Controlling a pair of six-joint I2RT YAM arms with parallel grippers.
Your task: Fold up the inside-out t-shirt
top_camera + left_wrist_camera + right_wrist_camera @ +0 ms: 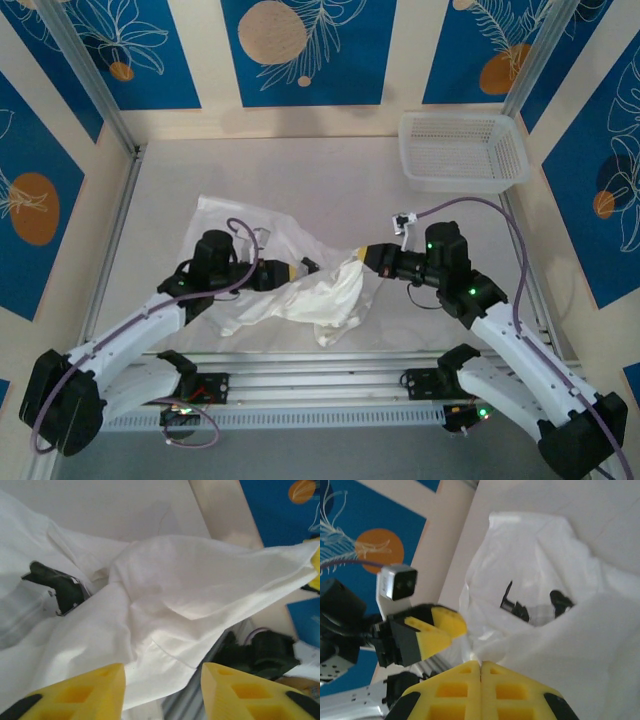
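Right gripper is clamped shut on the t-shirt. Left gripper stands half-open short of the cloth (unclamped, seemingly). The shirt lies bunched, well apart from the basket — folding barely begun.

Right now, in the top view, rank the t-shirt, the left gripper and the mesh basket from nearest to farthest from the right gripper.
1. t-shirt: pinched in the right gripper itself.
2. left gripper: just to its left, over the bunched cloth.
3. mesh basket: at the table's back right corner.
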